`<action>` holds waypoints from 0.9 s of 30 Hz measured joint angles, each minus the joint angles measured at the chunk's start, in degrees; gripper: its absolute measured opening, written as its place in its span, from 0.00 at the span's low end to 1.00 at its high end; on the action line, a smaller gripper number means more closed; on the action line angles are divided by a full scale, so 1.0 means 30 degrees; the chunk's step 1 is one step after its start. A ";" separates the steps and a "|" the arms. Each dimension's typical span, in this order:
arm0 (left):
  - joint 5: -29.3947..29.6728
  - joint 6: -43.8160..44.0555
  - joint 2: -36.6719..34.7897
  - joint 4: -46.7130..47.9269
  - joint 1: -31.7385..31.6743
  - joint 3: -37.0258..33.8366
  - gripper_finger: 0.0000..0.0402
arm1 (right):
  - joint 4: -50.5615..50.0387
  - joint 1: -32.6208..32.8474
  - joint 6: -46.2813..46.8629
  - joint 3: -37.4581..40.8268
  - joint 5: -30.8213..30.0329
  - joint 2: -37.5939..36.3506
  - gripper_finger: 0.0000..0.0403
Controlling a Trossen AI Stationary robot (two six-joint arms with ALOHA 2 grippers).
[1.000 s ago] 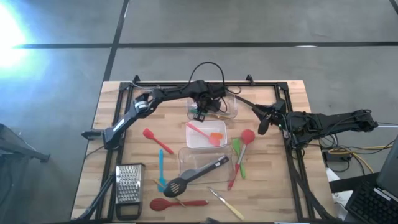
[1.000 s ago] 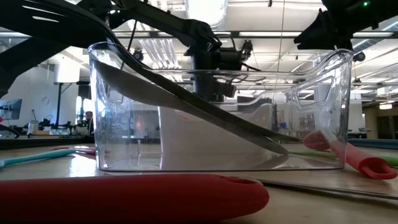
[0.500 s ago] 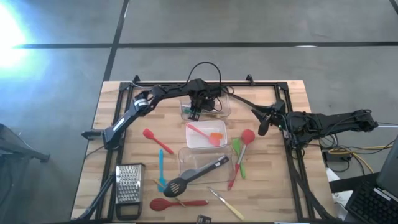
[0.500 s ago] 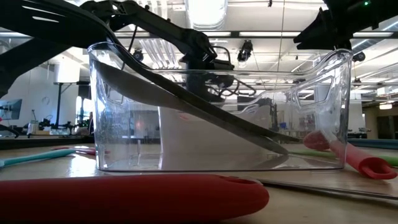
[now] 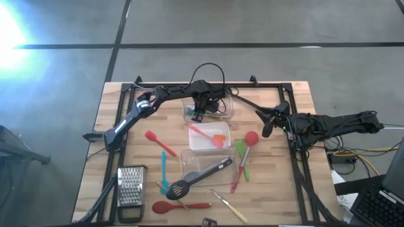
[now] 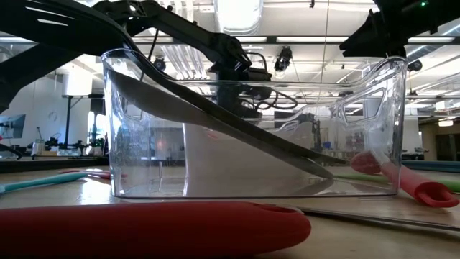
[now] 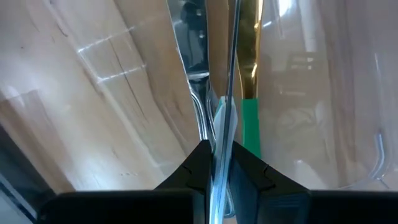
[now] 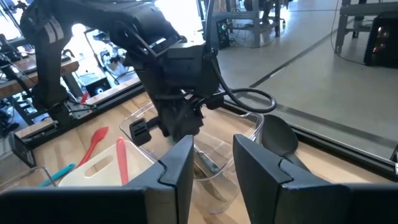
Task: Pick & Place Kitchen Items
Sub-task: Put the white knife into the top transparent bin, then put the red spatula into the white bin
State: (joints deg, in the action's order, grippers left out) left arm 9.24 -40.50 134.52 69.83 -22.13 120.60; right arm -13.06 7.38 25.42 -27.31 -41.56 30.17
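Two clear tubs point(image 5: 208, 108) and a white one, two arms. Left gripper point(image 7: 216, 163) pinched on a thin metal utensil in far tub, only left wrist shows it; right gripper point(image 8: 212, 168) parted, empty, 3 o'clock

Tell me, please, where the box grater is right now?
In the high view, the box grater lies at the table's near-left corner, left of the teal spoon and the black slotted spoon.

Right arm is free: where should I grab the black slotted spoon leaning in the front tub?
Grip the black slotted spoon on its handle inside the front tub, coming straight down with the right gripper. The handle slopes down from the head on the tub's rim, so it sits low inside the tub.
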 joint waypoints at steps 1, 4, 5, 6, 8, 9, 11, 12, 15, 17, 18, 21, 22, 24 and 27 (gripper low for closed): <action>0.0105 -0.0076 0.0000 -0.0020 0.0007 0.0000 0.09 | 0.0000 -0.0006 -0.0008 0.0000 0.0000 0.0000 0.27; 0.0342 -0.0326 0.0000 -0.0110 0.0022 0.0000 0.11 | 0.0000 0.0000 0.0012 0.0000 0.0000 0.0000 0.28; 0.0369 -0.0347 0.0000 -0.0149 0.0027 0.0000 0.13 | 0.0000 0.0000 0.0012 0.0000 0.0000 0.0000 0.28; 0.0394 -0.0354 0.0000 -0.0231 0.0036 0.0000 0.16 | 0.0000 0.0000 0.0012 0.0000 0.0000 0.0000 0.28; 0.0429 -0.0354 0.0000 -0.0277 0.0068 0.0000 0.22 | 0.0000 -0.0003 0.0012 0.0000 0.0000 0.0000 0.28; 0.0531 -0.0353 0.0000 -0.0281 0.0091 0.0000 0.24 | -0.0001 -0.0003 0.0020 0.0000 0.0000 0.0000 0.28; 0.0823 -0.0205 0.0000 -0.0286 0.0188 0.0000 0.28 | -0.0007 0.0000 0.0020 0.0000 0.0003 0.0000 0.27; 0.1077 -0.0110 -0.0006 -0.0294 0.0248 0.0006 0.30 | -0.0007 0.0000 0.0020 0.0000 0.0000 0.0000 0.27; 0.1785 0.0376 -0.0079 0.0071 0.0482 0.0260 0.32 | -0.0007 -0.0003 0.0020 0.0000 0.0000 0.0000 0.25; 0.2267 0.0545 -0.0298 0.0575 0.0661 0.0525 0.33 | -0.0007 -0.0007 0.0020 0.0000 0.0000 0.0000 0.25; 0.2337 0.0640 -0.0539 0.0768 0.0724 0.0637 0.33 | -0.0010 0.0000 0.0020 0.0000 0.0000 0.0000 0.24; 0.2384 0.1261 -0.1643 0.0867 0.0965 0.0797 0.32 | -0.0015 -0.0003 0.0023 0.0000 0.0000 -0.0007 0.24; 0.2341 0.1456 -0.2162 0.0873 0.1036 0.0801 0.32 | -0.0015 -0.0007 0.0020 0.0000 0.0000 -0.0007 0.23; 0.2120 0.1915 -0.3206 0.0768 0.1185 0.0736 0.31 | -0.0029 0.0000 0.0020 0.0000 0.0000 -0.0007 0.23; 0.1647 0.2737 -0.4974 0.0571 0.1345 0.0707 0.31 | -0.0039 -0.0005 0.0027 0.0000 0.0000 -0.0007 0.24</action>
State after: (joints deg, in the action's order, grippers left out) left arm 14.19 -32.29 119.60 71.54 -18.10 122.72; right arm -13.18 7.36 25.50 -27.31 -41.56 30.15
